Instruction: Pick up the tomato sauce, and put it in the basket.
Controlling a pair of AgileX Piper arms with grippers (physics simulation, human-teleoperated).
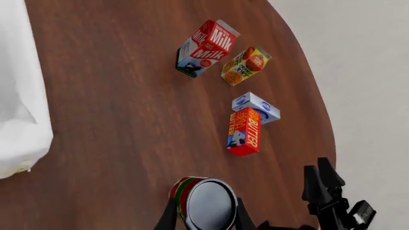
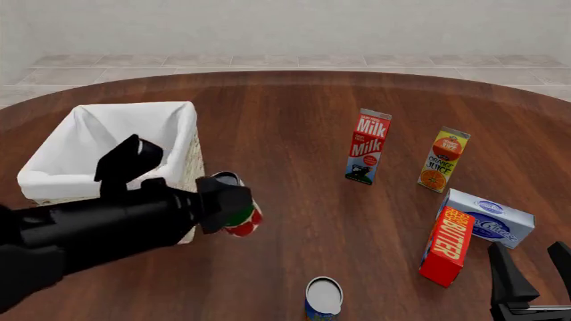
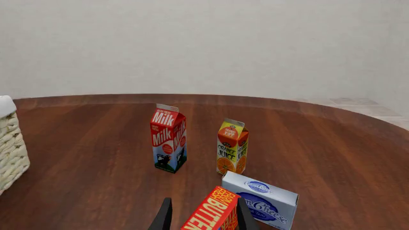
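Left tool (image 2: 234, 204) is closed on the tomato sauce (image 2: 239, 212); in the left wrist view both fingers bracket the can (image 1: 203, 202) at its sides, silver top facing the camera. I read it as lifted off the bench (image 2: 295, 167), though the clearance is hard to judge. The can sits just beside the basket (image 2: 183, 114), next to the near corner, outside the rim. My read: carry phase, with the lift done and the drop not yet made.

The side grip makes sense: the can stays roughly upright and its short body fits between the fingers. Next I need height over the white liner before moving across, or the can clips the wicker wall.

Right tool (image 2: 533, 281) is parked low at the near edge, fingers apart, holding nothing. The butter box (image 3: 216, 211) shows between its fingers in the right wrist view but lies ahead of them, not gripped. The milk (image 2: 368, 146), orange juice (image 2: 442, 159), cream cheese box (image 2: 488, 215) and blue can (image 2: 323, 297) are well off my carry path.
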